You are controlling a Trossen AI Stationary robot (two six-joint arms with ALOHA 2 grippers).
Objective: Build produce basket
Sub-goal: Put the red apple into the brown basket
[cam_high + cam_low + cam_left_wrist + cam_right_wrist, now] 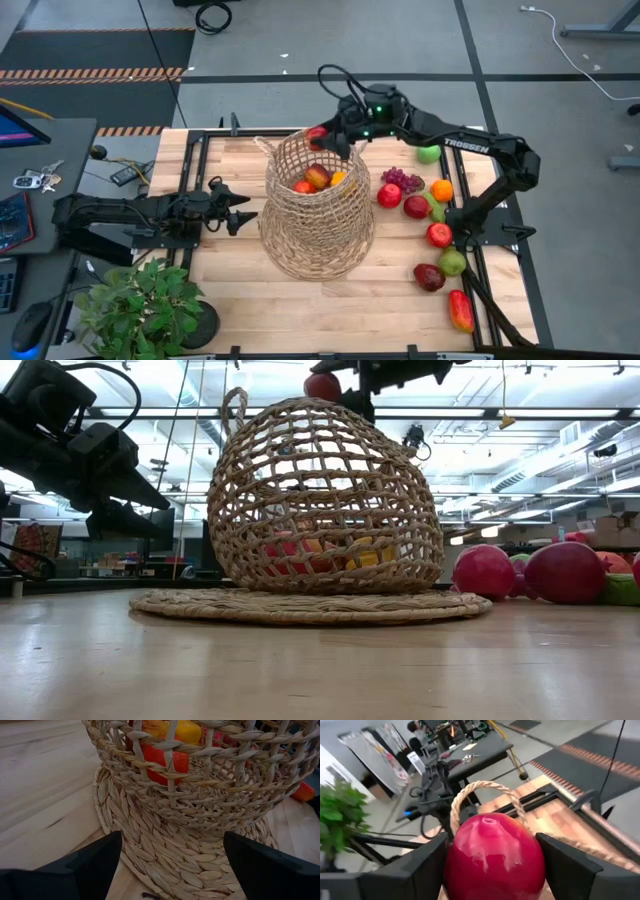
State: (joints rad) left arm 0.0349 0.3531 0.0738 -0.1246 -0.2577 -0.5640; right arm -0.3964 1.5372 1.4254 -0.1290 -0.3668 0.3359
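Note:
The tall wicker basket [315, 215] stands on a round woven mat [310, 605] at the table's middle, with several pieces of produce [318, 178] inside. My right gripper [324, 138] hangs over the basket's far rim, next to a loop handle [470, 790], shut on a red apple [492, 855]. More produce lies on the table to the basket's right: grapes [401, 180], an orange [441, 189], red apples [416, 207], green apples [452, 262], a red pepper [460, 310]. My left gripper [170, 865] is open, low at the basket's left, its fingers pointing at the mat. My right gripper pinches the red apple [316, 134] between its two fingers [420, 865], one on each of the apple's opposite sides. The fingers come nearly level from the table's right. The apple is lifted clear, above the basket's mouth [322, 385].
A leafy potted plant [140, 305] stands at the table's near left corner. Black frame rails [190, 160] run along the table's edges. Bare wood lies in front of the basket and to its left.

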